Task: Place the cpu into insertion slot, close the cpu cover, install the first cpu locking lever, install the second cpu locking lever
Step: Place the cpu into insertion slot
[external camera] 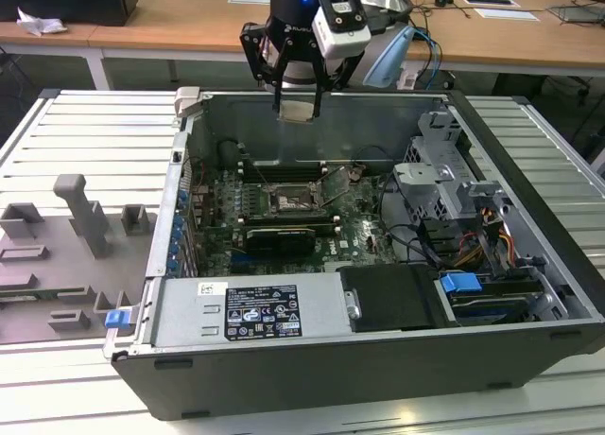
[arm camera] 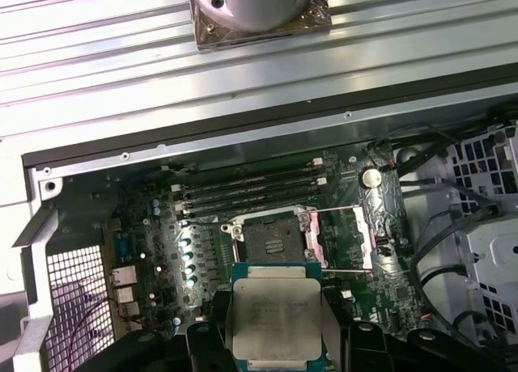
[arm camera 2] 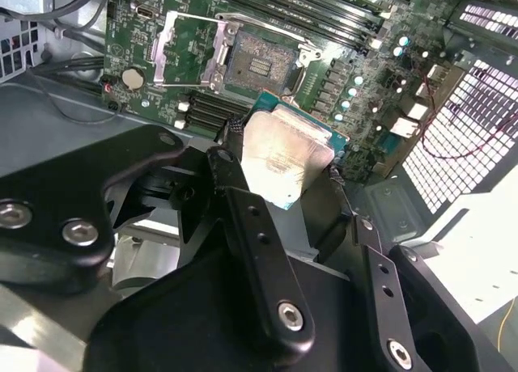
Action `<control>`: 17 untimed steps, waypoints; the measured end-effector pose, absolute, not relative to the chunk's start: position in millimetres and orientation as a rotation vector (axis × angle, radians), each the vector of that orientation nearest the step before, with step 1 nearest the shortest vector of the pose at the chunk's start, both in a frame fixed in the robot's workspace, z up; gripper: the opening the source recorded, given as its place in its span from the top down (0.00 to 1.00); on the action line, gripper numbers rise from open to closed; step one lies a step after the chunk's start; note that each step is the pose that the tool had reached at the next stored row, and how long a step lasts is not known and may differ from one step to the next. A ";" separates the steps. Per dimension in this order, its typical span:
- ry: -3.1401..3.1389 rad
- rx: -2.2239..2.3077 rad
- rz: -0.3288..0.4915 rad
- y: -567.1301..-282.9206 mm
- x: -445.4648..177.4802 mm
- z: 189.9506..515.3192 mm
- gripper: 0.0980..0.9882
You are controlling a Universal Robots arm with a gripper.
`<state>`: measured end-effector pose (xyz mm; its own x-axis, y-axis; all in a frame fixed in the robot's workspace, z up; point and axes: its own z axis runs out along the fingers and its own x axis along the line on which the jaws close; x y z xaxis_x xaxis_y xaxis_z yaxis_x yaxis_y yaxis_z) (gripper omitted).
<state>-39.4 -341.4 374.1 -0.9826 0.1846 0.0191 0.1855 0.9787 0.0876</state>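
My gripper hangs above the far wall of the open computer case, shut on the cpu. The cpu is a square chip with a silvery top and green edge, pinched between the black fingers in both wrist views. It is held in the air, well above the motherboard. The insertion slot lies bare on the board, its dark square bed exposed. The cpu cover, a thin silvery frame, is swung open beside the slot. The cover also stands open in the second wrist view.
Memory slots run just behind the socket, and a long black card lies in front of it. The power supply fills the near side. A drive cage with cables stands at the exterior view's right. Grey fixtures sit on the ribbed table.
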 end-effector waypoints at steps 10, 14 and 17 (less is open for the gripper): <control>-3.113 -0.302 -0.139 -341.4 -39.3 373.0 0.52; -3.111 -0.339 -0.140 -341.4 -39.3 373.0 0.52; -3.109 -0.363 -0.140 -341.4 -39.3 373.0 0.52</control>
